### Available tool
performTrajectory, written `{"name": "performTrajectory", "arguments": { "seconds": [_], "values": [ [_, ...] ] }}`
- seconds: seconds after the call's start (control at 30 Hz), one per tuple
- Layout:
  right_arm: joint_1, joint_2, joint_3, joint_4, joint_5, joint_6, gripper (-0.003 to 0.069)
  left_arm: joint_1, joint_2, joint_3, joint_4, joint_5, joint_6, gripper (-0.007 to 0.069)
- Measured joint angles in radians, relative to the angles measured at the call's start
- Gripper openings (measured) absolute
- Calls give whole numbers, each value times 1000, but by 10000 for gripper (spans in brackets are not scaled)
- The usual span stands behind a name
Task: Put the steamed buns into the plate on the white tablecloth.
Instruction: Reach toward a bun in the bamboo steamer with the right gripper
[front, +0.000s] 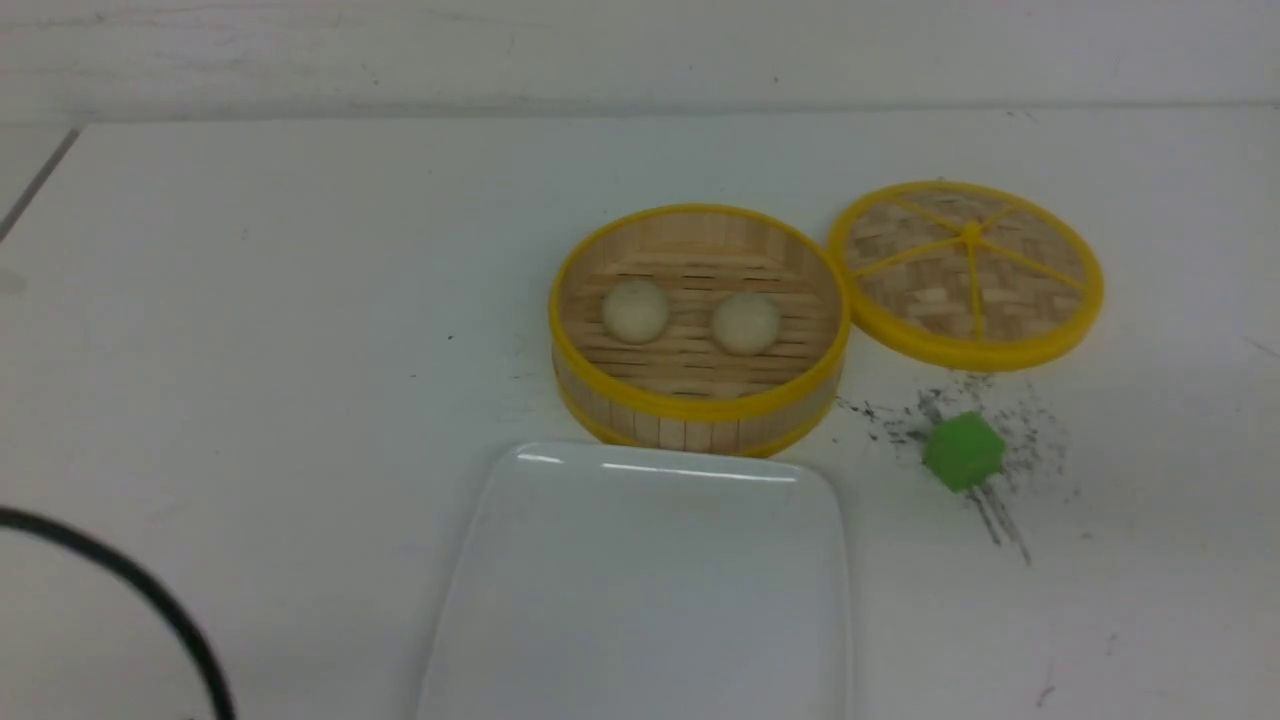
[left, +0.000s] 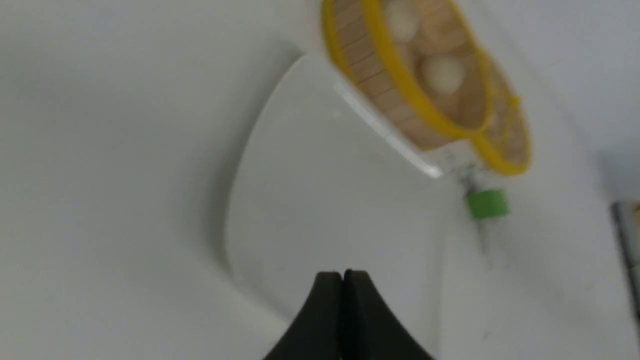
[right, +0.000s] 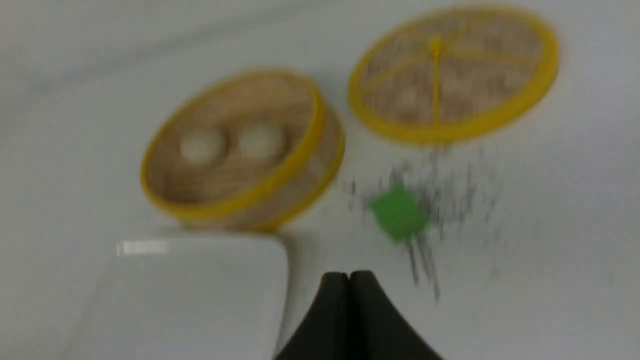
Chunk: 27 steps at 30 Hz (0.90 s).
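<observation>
Left gripper (left: 342, 274): jaws pressed together, empty, near the plate (front: 640, 600), which lies bare at six o'clock on the white tablecloth (front: 250, 350). Both steamed buns (front: 635, 310) sit in the open steamer basket (front: 700, 415) at the plate's twelve o'clock. The right gripper (right: 348, 274) is likewise closed on nothing, so both transfers remain.

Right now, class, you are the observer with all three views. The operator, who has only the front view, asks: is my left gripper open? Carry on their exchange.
Observer: No. The left gripper is shut, with nothing between its tips.
Operator: What lies behind it?
Observer: Its tips show against the white rectangular plate, short of the bamboo steamer.
Operator: And the other arm?
Observer: The right gripper, shut, shows against the white tablecloth between the plate's corner and the green cube.
</observation>
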Motion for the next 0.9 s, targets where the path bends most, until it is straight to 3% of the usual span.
{"name": "performTrajectory", "arguments": {
  "seconds": [0.13,0.23,0.37,0.43,0.57,0.63,0.77,0.8,0.9],
  "values": [
    [0,268,-144,-32,245,-86,-1,0,175,-113,82,148,78,2],
    [19,401,-217,22,337,-166,1,0,285,-170,124,188,148,2],
    [160,528,-296,153,364,-261,1,0,414,-204,177,183,197,2],
    [251,586,-355,150,351,-261,1,0,470,-209,182,178,200,2],
    [363,708,-499,39,315,-169,4,0,534,-210,186,171,204,4],
    [424,818,-632,-115,270,-63,14,0,558,-210,192,161,205,8],
    [462,952,-785,-283,244,34,50,0,560,-210,192,142,205,14],
    [475,1036,-874,-350,234,68,90,0,559,-210,192,131,205,17],
    [478,1166,-1004,-402,218,86,181,0,559,-210,193,126,205,20]
  ]
}}
